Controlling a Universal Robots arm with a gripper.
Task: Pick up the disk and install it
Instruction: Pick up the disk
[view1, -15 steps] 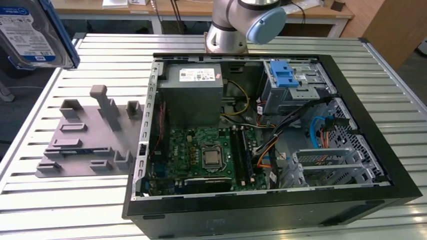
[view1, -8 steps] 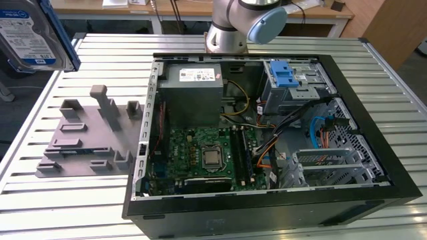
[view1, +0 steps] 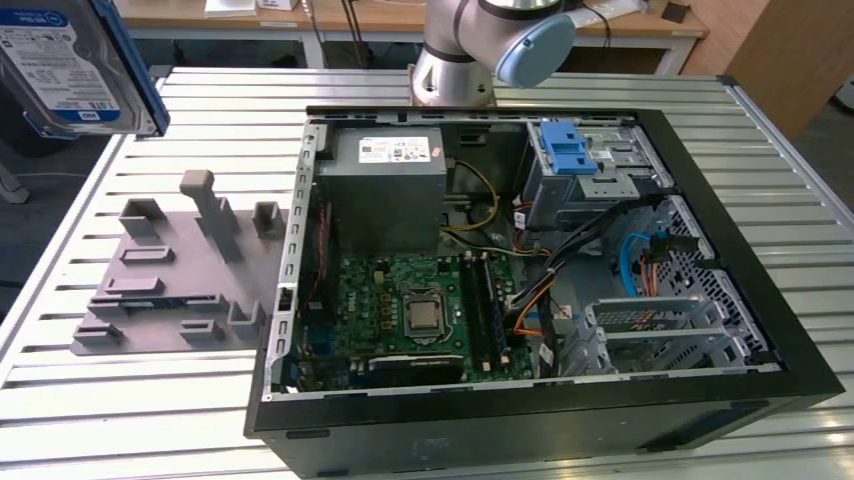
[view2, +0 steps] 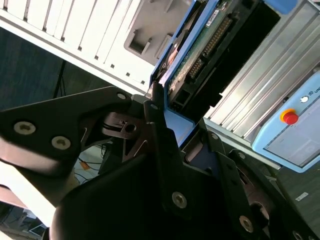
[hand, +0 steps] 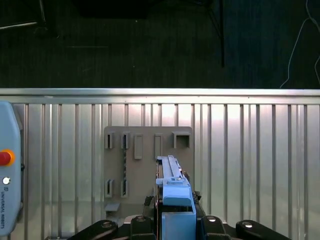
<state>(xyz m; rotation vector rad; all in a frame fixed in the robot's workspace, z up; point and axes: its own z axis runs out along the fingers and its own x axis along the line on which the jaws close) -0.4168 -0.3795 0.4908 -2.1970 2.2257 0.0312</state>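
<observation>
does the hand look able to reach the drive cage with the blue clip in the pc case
Probably yes: the hand, shut on the disk, hangs above the fixture plate beside the case, whose open side leaves the drive cage uncovered. Cables crowd one side.

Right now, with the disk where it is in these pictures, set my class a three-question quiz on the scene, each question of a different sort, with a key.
1. True or false: the disk lies flat on the grey fixture.
2. What does the gripper hold? A) a cable B) the disk C) nothing
3. Fill in: in the exterior view, the grey fixture sits on the table at the view's ____ of the open computer case.

Key: 1 false, it is held up off the table; 2 B; 3 left.
</observation>
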